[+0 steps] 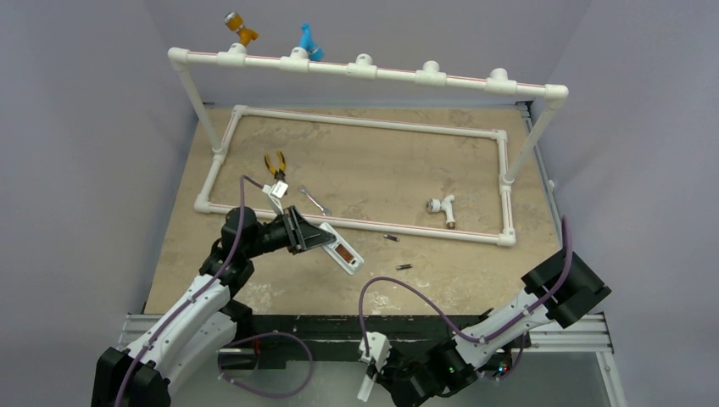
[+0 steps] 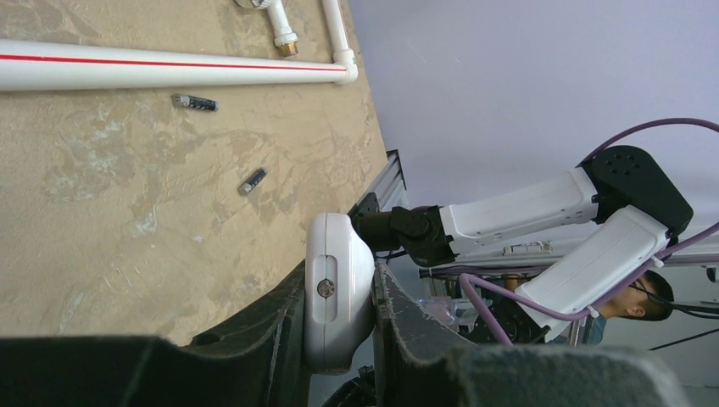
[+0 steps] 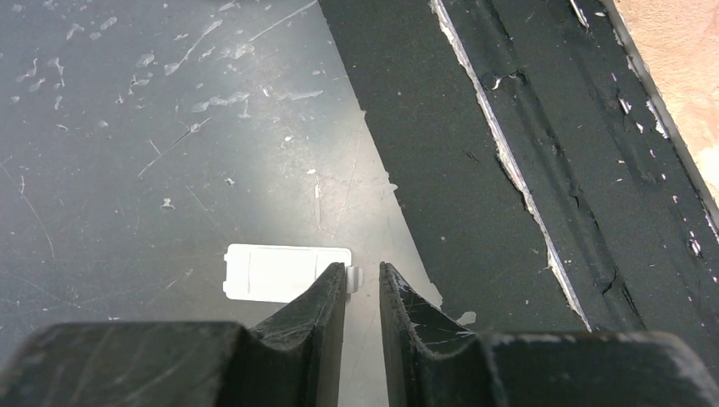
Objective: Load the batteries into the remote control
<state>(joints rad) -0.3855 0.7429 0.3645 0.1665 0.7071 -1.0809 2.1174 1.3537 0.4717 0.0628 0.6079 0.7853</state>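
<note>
My left gripper (image 2: 339,280) is shut on the remote control (image 2: 337,288), a slim white handset clamped by one end between both fingers. In the top view the remote control (image 1: 337,248) is held tilted well above the table, its recessed back facing up. Two batteries (image 1: 391,238) (image 1: 404,268) lie loose on the table to its right, also visible in the left wrist view (image 2: 194,103) (image 2: 252,181). My right gripper (image 3: 363,275) hangs off the table's near edge over a dark grey surface. Its jaws stand narrowly apart, holding nothing. A flat white cover (image 3: 284,271) lies partly under its left finger.
A white pipe frame (image 1: 356,123) lies on the table with a raised rail (image 1: 365,69) behind it. Yellow-handled pliers (image 1: 275,163), a silver wrench (image 1: 314,200) and a white pipe fitting (image 1: 443,208) lie inside the frame. A black rail (image 1: 339,326) borders the table's near edge.
</note>
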